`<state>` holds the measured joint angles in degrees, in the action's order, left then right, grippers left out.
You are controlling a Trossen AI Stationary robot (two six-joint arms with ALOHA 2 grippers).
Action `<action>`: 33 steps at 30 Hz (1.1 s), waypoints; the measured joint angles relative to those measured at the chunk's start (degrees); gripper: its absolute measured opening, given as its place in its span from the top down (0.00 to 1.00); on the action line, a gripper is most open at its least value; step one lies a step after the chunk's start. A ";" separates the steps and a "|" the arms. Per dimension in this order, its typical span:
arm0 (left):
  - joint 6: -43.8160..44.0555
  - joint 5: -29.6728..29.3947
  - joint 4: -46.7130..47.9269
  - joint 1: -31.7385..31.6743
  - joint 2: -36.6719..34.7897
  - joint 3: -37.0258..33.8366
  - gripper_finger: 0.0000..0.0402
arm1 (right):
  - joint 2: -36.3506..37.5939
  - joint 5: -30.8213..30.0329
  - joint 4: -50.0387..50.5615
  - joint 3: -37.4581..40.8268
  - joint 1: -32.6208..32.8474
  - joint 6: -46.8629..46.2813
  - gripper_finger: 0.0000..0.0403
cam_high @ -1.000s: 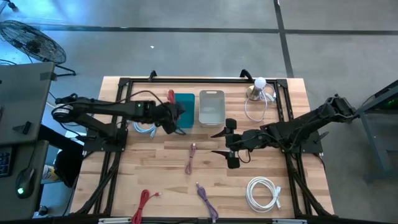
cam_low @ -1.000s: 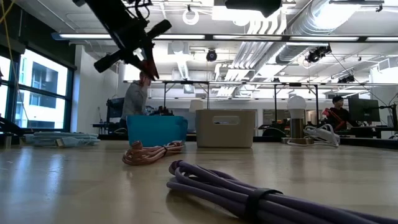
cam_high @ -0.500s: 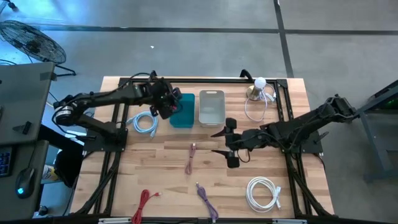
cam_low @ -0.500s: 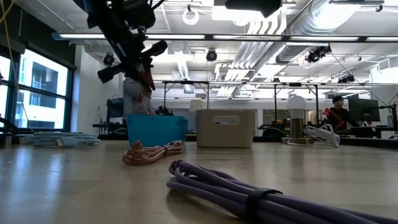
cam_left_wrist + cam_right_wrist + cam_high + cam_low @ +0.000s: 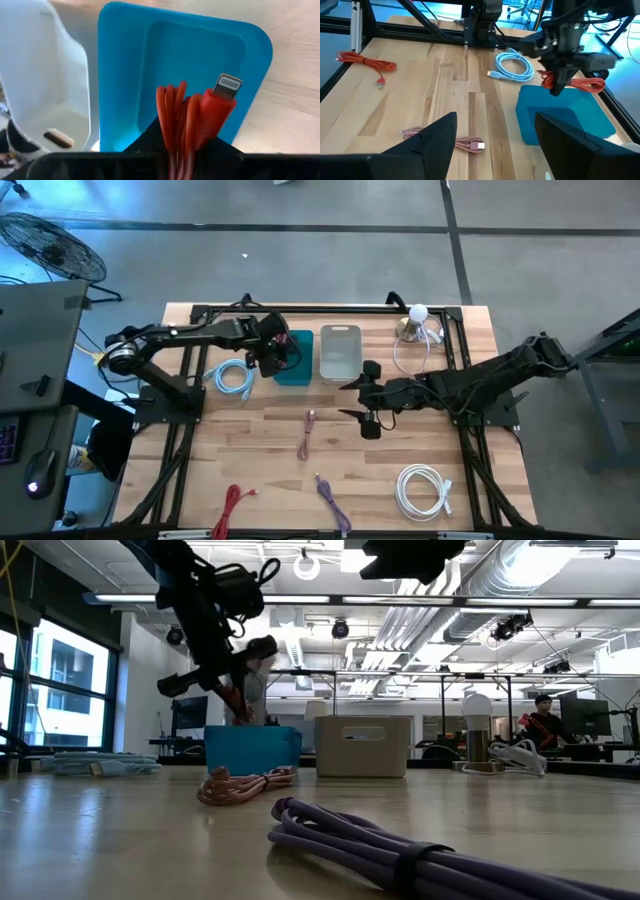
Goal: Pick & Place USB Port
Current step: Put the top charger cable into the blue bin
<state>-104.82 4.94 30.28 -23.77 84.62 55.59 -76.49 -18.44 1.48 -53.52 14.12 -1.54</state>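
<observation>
**Red cable held over the blue bin**

The left gripper [image 5: 281,352] is clamped on a bundled red cable [image 5: 192,117], holding it above the blue bin [image 5: 296,365] near the tabletop's far edge. The right gripper [image 5: 362,400] hangs spread wide over the tabletop's middle, holding nothing.

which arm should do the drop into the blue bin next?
Left. The left gripper is shut on the red cable and hangs right above the blue bin. The right gripper is open, holding nothing, over bare table beside the grey bin.
</observation>
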 joint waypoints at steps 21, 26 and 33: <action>7.26 3.64 -2.26 3.56 2.12 0.00 0.92 | 0.00 0.20 1.36 0.00 -0.63 -0.14 0.36; 14.77 2.15 -6.35 3.56 2.74 0.00 0.89 | 0.00 0.20 1.37 0.00 -0.64 -0.12 0.36; 22.51 0.05 -8.28 3.54 2.76 -0.07 0.88 | 0.00 0.98 1.76 0.01 -0.63 -0.11 0.36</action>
<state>-82.31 4.98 22.00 -20.23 87.37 55.53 -76.49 -17.45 3.23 -53.51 13.50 -1.65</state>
